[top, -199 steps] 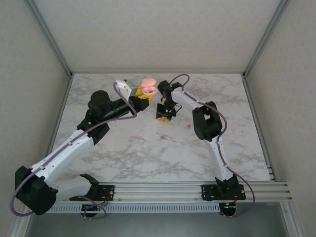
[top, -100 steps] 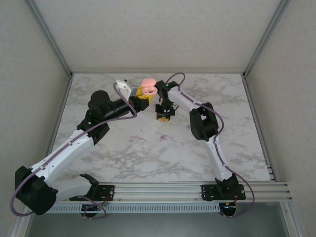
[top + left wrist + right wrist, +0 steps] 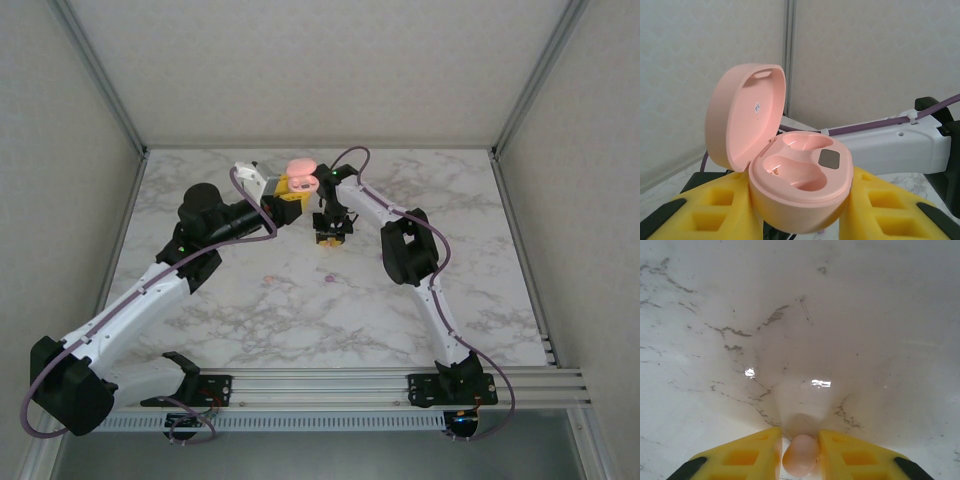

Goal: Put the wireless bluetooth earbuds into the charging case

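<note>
Pink earbud not yet pinched as we hold the open case up to meet it

Our left gripper (image 3: 290,190) clamps the pink charging case (image 3: 805,182) by its base, lid (image 3: 747,115) tipped back and both hollows (image 3: 790,172) showing bare, while our right gripper (image 3: 331,236) has a pink earbud (image 3: 800,455) between its still part-open yellow fingers close over the marble table (image 3: 300,320), near the case; a small pink piece (image 3: 330,279), perhaps the other bud, lies on the table nearer the bases. To seat the bud well, we judge, we should raise it above the case rim, line it up over one hollow with its shape turned to match, lower it slowly, and spread the fingers only once it sits home, with the left grip steady so the case does not tip
</note>
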Robot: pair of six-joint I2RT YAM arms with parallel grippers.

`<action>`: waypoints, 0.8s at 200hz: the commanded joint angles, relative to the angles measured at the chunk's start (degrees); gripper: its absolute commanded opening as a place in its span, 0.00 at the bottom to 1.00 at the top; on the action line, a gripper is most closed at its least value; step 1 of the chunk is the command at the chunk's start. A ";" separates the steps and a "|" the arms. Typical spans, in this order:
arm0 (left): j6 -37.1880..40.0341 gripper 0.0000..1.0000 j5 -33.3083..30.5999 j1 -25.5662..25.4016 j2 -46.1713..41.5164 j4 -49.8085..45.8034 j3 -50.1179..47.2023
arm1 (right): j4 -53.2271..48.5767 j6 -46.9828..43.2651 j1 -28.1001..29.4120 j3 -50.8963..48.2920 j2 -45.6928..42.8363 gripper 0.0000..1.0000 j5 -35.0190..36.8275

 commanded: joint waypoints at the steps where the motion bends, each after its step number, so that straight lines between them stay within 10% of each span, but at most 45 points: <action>1: 0.22 0.26 1.39 0.39 0.26 0.38 1.33 | 0.26 1.77 0.20 1.05 3.73 0.27 -1.10; 160: 0.70 0.26 -0.23 0.39 0.12 -0.57 1.14 | 5.95 -1.11 -1.78 -6.20 -9.76 0.19 -8.65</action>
